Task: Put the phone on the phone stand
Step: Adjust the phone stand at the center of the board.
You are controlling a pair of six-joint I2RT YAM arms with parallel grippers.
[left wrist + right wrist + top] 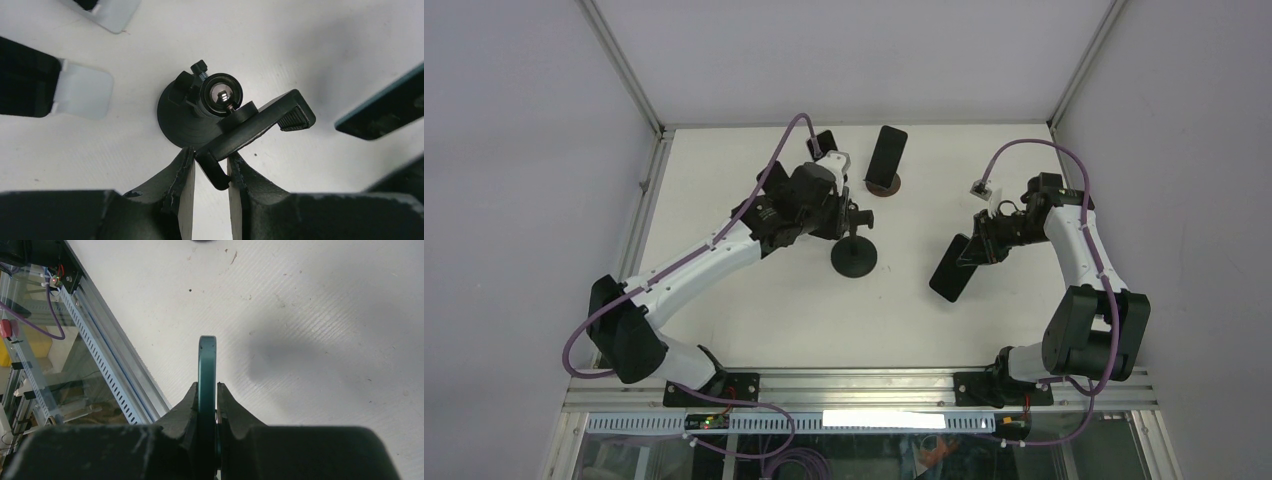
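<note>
The black phone stand stands mid-table on a round base, with a ball joint and a cradle arm on top. My left gripper is over it. In the left wrist view the left gripper is shut on the hooked end of that cradle arm, and both fingers touch it. The phone, dark with a teal edge, hangs tilted above the table to the right of the stand. My right gripper is shut on it, and in its wrist view the right gripper pinches the phone edge-on.
A second phone leans upright on a brown-based stand at the back. Two dark pieces with white ends show at the left of the left wrist view. The held phone's corner shows at the right. The table's near rail runs down the left of the right wrist view.
</note>
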